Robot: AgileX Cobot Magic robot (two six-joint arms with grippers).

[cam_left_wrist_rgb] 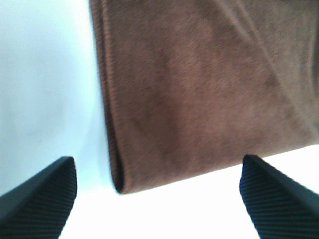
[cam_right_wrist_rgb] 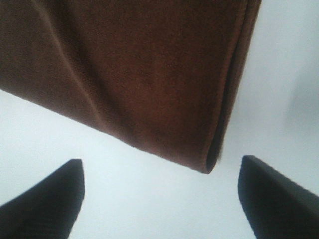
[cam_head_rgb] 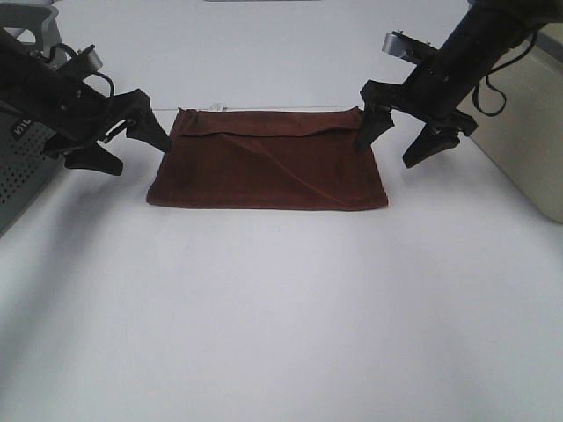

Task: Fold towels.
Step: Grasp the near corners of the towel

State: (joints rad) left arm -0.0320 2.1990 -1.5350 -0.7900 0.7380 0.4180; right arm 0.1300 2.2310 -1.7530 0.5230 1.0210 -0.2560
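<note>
The dark reddish-brown towel [cam_head_rgb: 268, 163] lies flat on the white table [cam_head_rgb: 281, 308], folded into a wide rectangle with a flap along its far edge. My left gripper [cam_head_rgb: 141, 156] is open and empty above the towel's near left corner. In the left wrist view the towel's corner [cam_left_wrist_rgb: 199, 89] lies between the spread fingers [cam_left_wrist_rgb: 45, 199]. My right gripper [cam_head_rgb: 384, 156] is open and empty above the near right corner. In the right wrist view that corner [cam_right_wrist_rgb: 149, 74] lies between its fingers [cam_right_wrist_rgb: 271, 199]. A small pale bit [cam_head_rgb: 218, 107] shows at the far edge; it may be the tag.
A grey perforated box [cam_head_rgb: 18, 167] stands at the left edge behind the left arm. A beige case [cam_head_rgb: 528, 123] stands at the right edge beside the right arm.
</note>
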